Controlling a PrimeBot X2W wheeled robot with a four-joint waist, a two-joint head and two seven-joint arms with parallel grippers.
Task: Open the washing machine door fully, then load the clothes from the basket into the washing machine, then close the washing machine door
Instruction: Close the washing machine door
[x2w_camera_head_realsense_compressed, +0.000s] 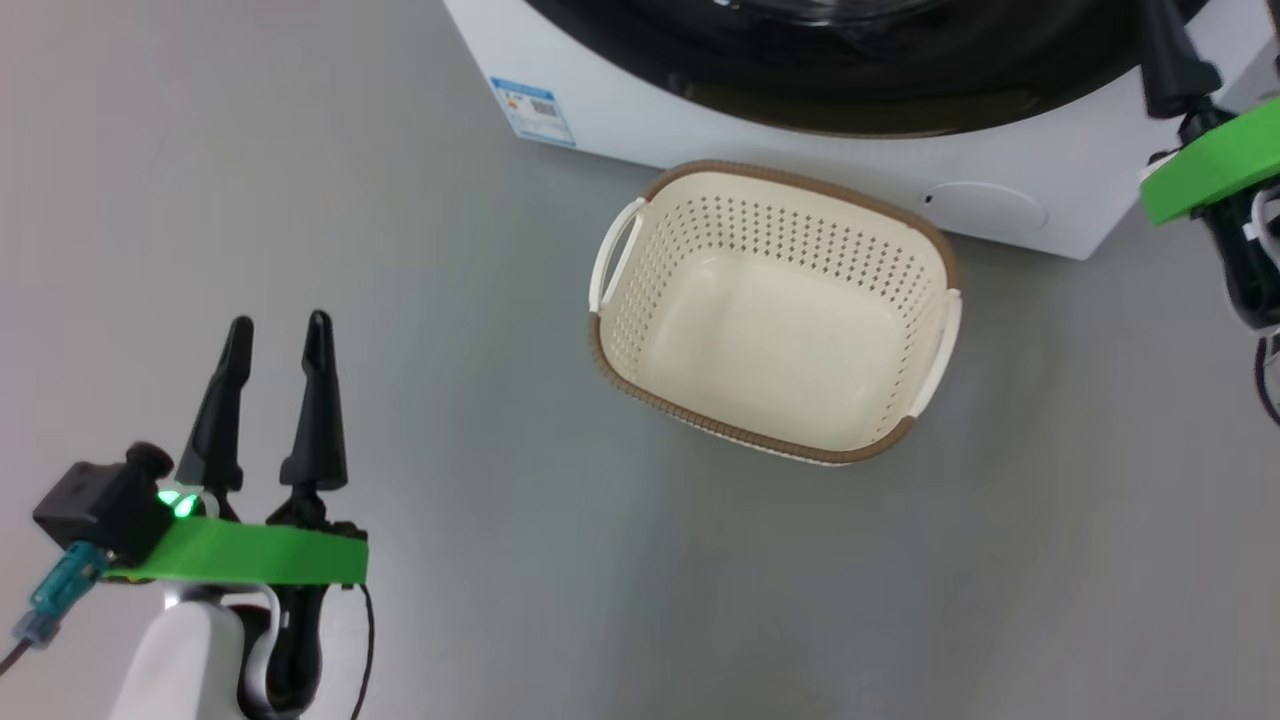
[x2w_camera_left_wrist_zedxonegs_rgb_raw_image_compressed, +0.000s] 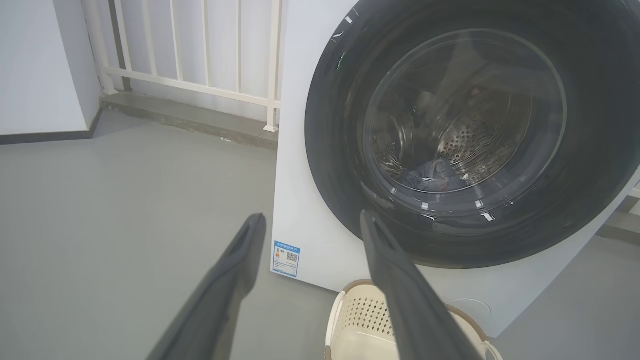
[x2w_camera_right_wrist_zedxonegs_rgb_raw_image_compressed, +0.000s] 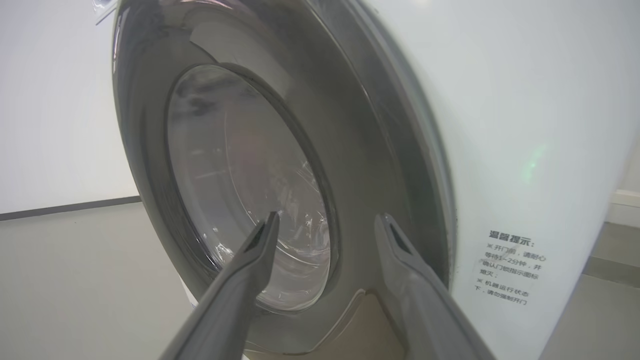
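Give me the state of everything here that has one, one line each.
washing machine door: shut against the washing machine.
clothes: lying low in the drum, seen through the door glass.
basket: upright on the floor, empty.
left gripper: open, holding nothing.
right gripper: open, holding nothing, fingers pointed at the door's black rim.
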